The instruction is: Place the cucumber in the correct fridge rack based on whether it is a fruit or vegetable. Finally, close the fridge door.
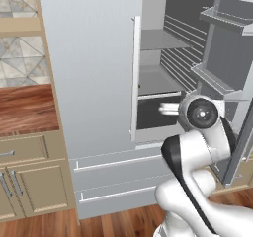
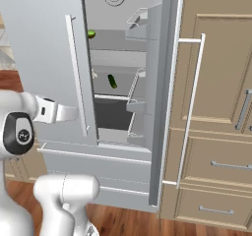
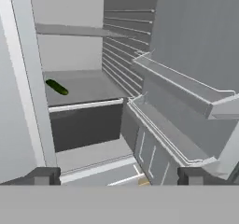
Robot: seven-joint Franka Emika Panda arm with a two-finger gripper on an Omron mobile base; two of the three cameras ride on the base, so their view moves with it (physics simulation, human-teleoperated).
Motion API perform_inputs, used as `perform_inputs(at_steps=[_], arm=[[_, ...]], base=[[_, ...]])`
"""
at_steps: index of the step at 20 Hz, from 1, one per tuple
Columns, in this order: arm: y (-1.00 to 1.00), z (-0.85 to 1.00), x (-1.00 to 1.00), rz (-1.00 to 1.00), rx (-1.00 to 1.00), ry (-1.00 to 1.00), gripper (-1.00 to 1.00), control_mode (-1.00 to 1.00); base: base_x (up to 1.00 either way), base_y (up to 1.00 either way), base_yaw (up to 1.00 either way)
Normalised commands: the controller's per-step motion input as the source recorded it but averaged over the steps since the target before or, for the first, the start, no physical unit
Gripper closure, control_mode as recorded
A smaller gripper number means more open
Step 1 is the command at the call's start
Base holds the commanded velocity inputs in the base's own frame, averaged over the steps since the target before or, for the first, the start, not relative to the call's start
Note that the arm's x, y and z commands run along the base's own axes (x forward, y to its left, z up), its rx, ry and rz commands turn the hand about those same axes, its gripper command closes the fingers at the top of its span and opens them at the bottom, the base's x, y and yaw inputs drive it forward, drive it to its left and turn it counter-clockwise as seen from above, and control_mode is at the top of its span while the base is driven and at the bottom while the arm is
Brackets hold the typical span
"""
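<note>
Green cucumber (image 3: 57,87) already lies on the lower fridge rack (image 3: 86,105). Gripper (image 3: 116,176) hangs outside, fingers spread, empty. It probably should swing behind the open door (image 3: 196,55) and push steadily.

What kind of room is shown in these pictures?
Most likely a home kitchen: an open fridge with a cucumber on its lower rack, beige wooden cabinets beside it, and a tiled wall above a wooden counter.
</note>
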Motion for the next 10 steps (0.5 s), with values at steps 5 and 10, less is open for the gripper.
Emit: perform_inputs(at_steps=[5, 10], arm=[[-1.00, 0.02, -1.00, -0.06, 0.52, -0.20, -1.00, -1.00], [-1.00, -0.07, -0.91, 0.00, 0.54, -0.33, -1.00, -1.00]], base=[[0.00, 0.00, 0.00], [0.00, 0.00, 0.00]])
